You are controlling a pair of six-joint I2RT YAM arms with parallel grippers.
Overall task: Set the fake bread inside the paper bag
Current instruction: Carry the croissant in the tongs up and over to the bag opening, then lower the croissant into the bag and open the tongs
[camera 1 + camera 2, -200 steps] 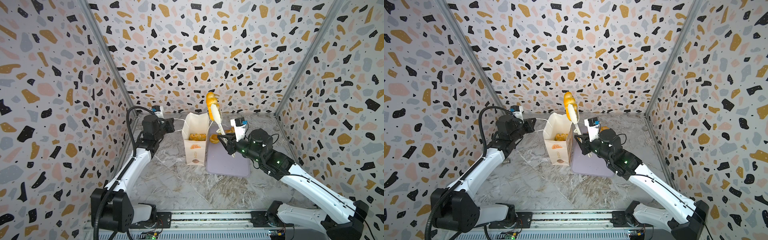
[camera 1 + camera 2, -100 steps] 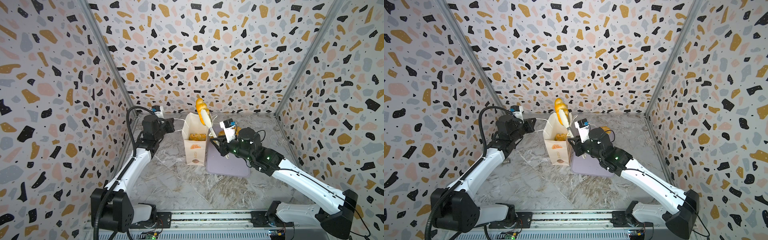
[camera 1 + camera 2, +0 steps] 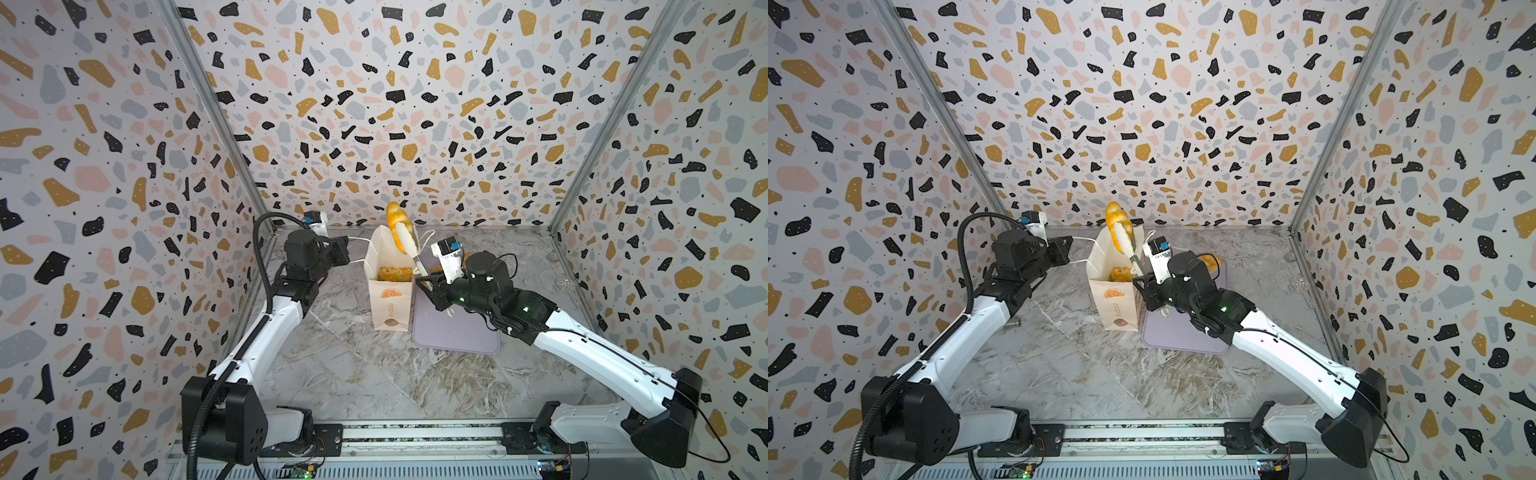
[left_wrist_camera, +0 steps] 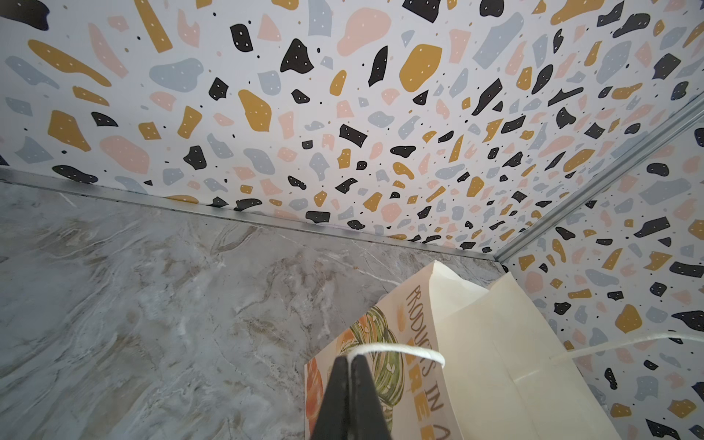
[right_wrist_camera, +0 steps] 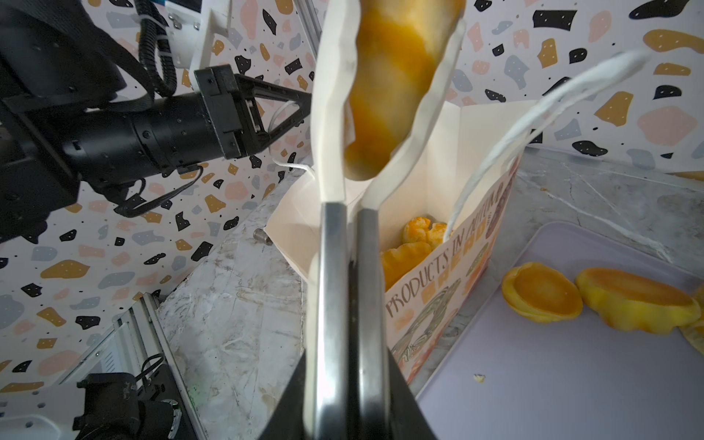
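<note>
The cream paper bag (image 3: 388,307) (image 3: 1115,303) stands upright with its mouth open and golden fake bread (image 3: 395,274) (image 5: 411,251) inside. My left gripper (image 4: 349,360) (image 3: 345,249) is shut on the bag's white string handle (image 4: 400,348), on the bag's left side. My right gripper (image 5: 348,381) (image 3: 430,286) is shut on metal tongs (image 5: 335,285) (image 3: 1126,245) with white tips. The tongs clamp a striped roll (image 5: 396,87) (image 3: 395,216) (image 3: 1113,214), held high over the bag's mouth. More fake bread (image 5: 541,293) (image 5: 636,304) lies on the tray.
A flat lilac tray (image 3: 453,332) (image 3: 1183,336) (image 5: 571,381) lies against the bag's right side, under my right arm. The bag's other string handle (image 5: 533,125) arcs loose over its right rim. Patterned walls close in at the back and on both sides.
My right gripper has carried the tongs and the striped roll leftward, from above the tray to over the bag's mouth. The left arm and the bag have stayed still.
</note>
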